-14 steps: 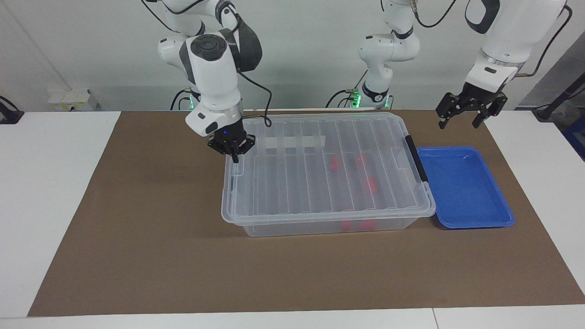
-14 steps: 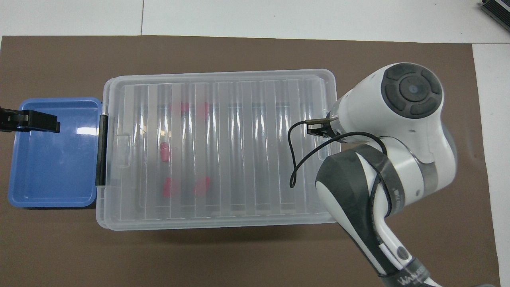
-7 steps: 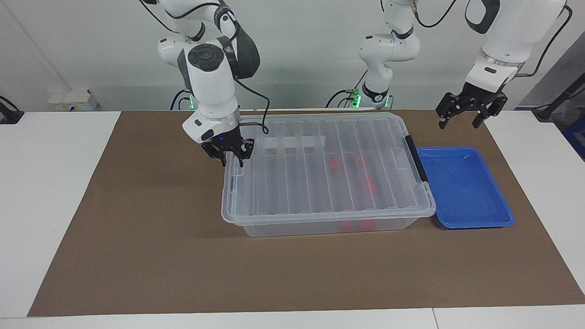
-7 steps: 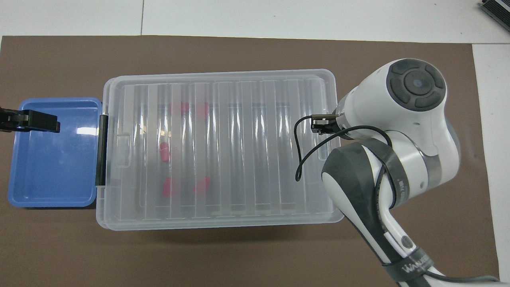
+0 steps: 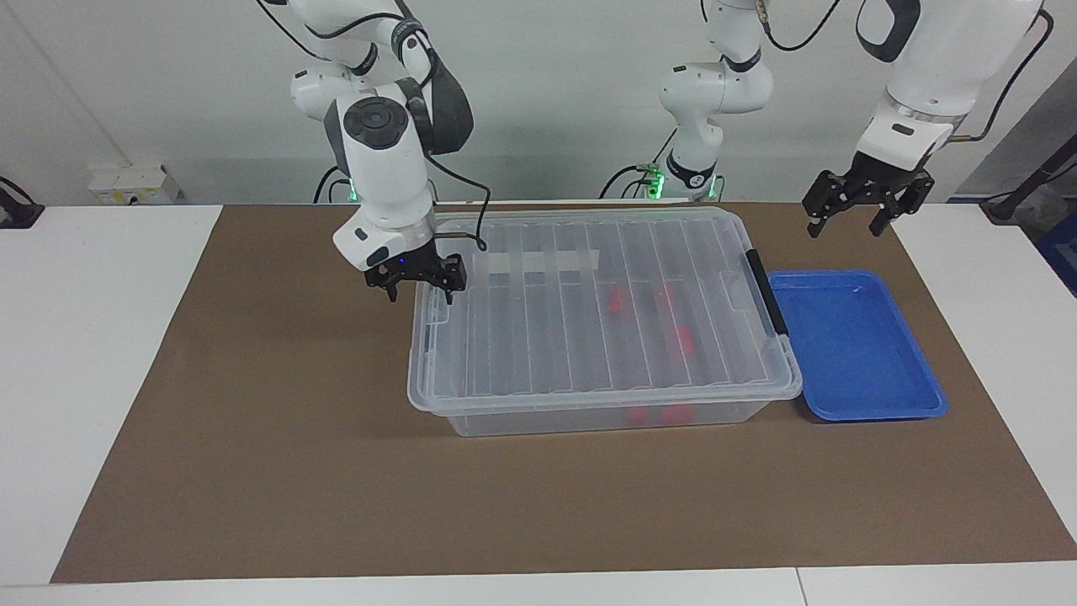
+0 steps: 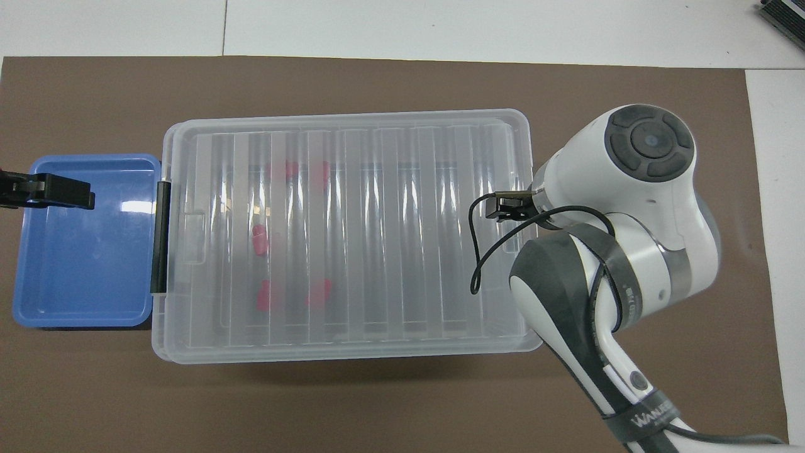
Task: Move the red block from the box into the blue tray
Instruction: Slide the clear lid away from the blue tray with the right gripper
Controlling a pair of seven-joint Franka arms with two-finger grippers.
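Overhead, right arm partly hides its open hand [image 5: 418, 287]; open left hand [image 5: 858, 210] is cropped there.

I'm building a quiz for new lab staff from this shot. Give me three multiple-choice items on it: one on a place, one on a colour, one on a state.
1. Where does the blue tray lie?
A. on the lid
B. beside the box's black-handle end
C. inside the box

2. What colour are the blocks in the box?
A. red
B. green
C. yellow

3. How is the lid now?
A. leaning on the tray
B. on the mat
C. shut on the box

Key: 1 B, the tray sits on the mat against the handle end. 2 A, red shapes show through the clear plastic. 3 C, the ribbed lid covers the box; the right gripper, open, hangs over its other end, and the left gripper waits, open.
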